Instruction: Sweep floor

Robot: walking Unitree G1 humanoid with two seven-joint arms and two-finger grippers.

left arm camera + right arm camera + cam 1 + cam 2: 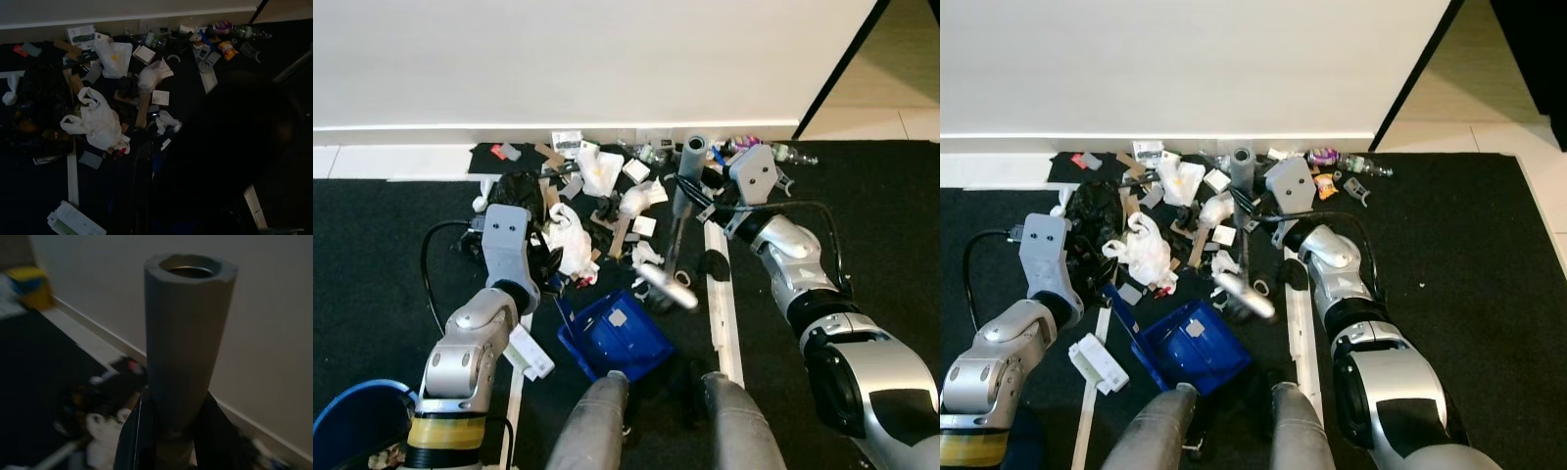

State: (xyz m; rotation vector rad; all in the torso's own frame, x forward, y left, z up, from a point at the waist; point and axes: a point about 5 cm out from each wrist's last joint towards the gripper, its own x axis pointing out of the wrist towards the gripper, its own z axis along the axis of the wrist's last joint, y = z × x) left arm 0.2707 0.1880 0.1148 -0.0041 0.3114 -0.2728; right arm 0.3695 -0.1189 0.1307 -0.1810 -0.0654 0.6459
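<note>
Against the wall's baseboard, on the black floor (pixel 391 245), lies a heap of litter (pixel 607 186): white bag (pixel 570 243), black bag (pixel 519 191), cardboard, bottles. From the head views, the right hand (pixel 690 196) grips the grey broom handle (pixel 690 162), which stands upright over the heap, and a blue dustpan (pixel 612 338) lies nearer the robot, just beside the heap's near edge. The left hand (pixel 548 264) holds the dustpan's handle; I cannot tell how far it is open. From the left wrist, the same litter (pixel 122 83) spreads along the wall, a white carton (pixel 95 120) nearest. From the right wrist, black fingers (pixel 134 440) clamp both sides of the handle (pixel 183 333).
</note>
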